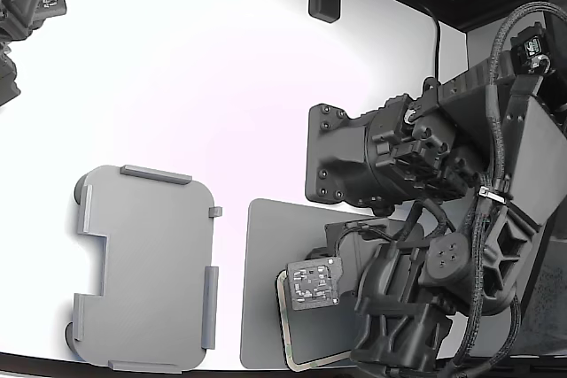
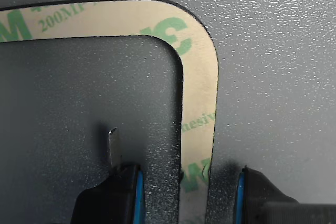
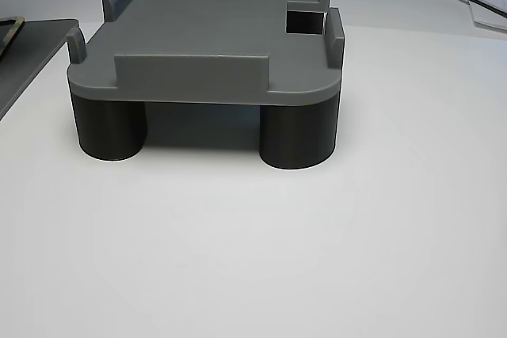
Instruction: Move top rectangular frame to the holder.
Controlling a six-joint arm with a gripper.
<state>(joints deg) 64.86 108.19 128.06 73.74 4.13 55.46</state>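
Gripper [image 2: 186, 192] jaws stood apart, straddling one side of the frame [image 2: 202, 77] lying on the mat [image 1: 261, 289], at 3 o'clock from the holder [image 1: 146, 263]. Thin, light, floppy; best pinched mid-strip.

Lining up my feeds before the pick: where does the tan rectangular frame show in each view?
Exterior view: tan rectangular frame at the bottom edge, on the dark mat, mostly hidden under the arm.
Wrist view: its rounded corner fills the middle, one side between the open gripper jaws.
Other view: only a sliver at the left edge.
Shared landmark: the dark mat.
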